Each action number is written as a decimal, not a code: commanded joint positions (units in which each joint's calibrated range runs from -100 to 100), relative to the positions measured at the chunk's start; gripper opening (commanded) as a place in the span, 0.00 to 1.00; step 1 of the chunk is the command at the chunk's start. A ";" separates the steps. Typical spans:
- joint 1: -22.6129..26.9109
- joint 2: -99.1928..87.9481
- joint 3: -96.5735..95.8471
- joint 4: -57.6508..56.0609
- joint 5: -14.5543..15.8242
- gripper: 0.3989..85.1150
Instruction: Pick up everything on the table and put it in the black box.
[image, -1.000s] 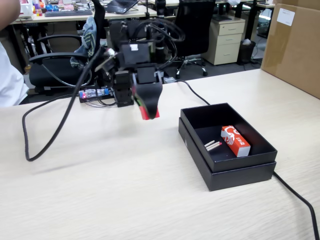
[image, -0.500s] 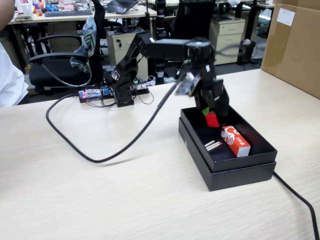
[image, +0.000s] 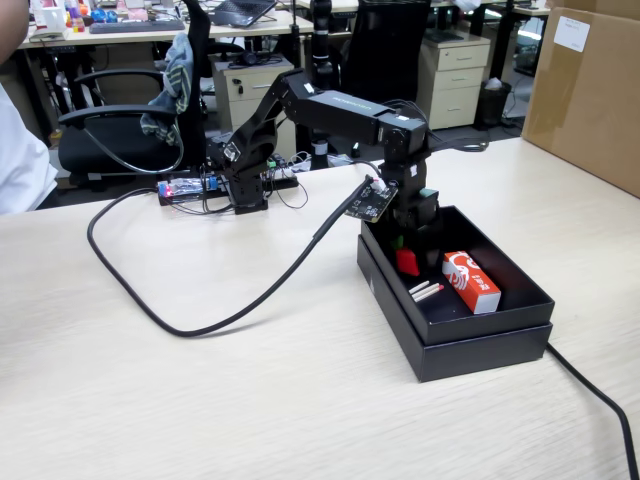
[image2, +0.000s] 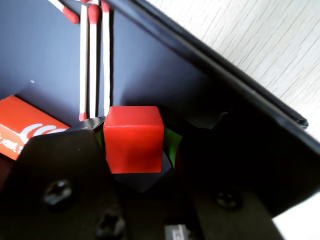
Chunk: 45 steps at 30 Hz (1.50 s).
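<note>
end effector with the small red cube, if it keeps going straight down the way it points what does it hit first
Most likely the bare floor of the shallow matte black box. The end effector points down into it, holding the small matte red cube, which would touch first. The pale red-tipped matchsticks lie just ahead, though depth is unclear.

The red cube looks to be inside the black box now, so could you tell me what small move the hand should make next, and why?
Probably open the hand and let go. The red cube is held between its jaws, already within the walls of the black box and close above the floor, beside the matches and the red carton, so a short drop should land it inside.
</note>
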 joint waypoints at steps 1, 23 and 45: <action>0.05 -1.21 1.54 0.90 -0.39 0.34; -5.42 -32.65 -2.45 2.20 -2.05 0.52; -21.39 -46.53 -31.83 19.91 -7.13 0.55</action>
